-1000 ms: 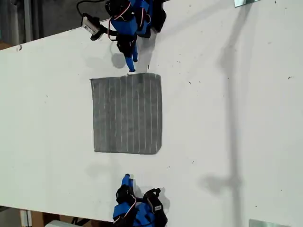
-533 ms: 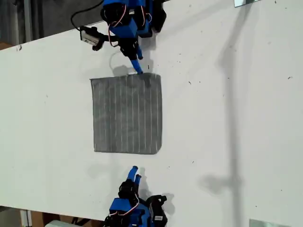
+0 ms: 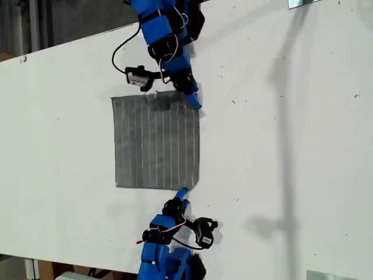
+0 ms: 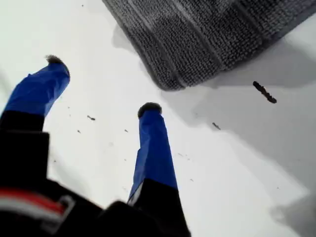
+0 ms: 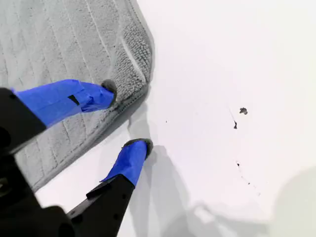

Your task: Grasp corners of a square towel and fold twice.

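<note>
The grey striped towel (image 3: 156,140) lies flat on the white table (image 3: 291,146). My first gripper (image 3: 182,192) reaches in from the exterior view's bottom and stands open. Both its fingers rest on bare table just short of the towel's near corner (image 4: 170,84), as the first wrist view shows around the gripper (image 4: 102,85). My second gripper (image 3: 196,104) comes from the exterior view's top, open, straddling the towel's edge beside another corner (image 5: 144,61). One finger (image 5: 94,96) is over the cloth and the other on the table, with the gripper (image 5: 126,116) holding nothing.
Small dark specks (image 5: 242,111) mark the table near the second gripper. Metal pieces sit at the exterior view's top right (image 3: 303,3) and bottom right (image 3: 329,275). The table's edge (image 3: 58,45) runs along the exterior view's upper left.
The second gripper moved from the middle of the towel's top edge to its right-hand corner in the exterior view. The first gripper extended toward the lower right-hand corner.
</note>
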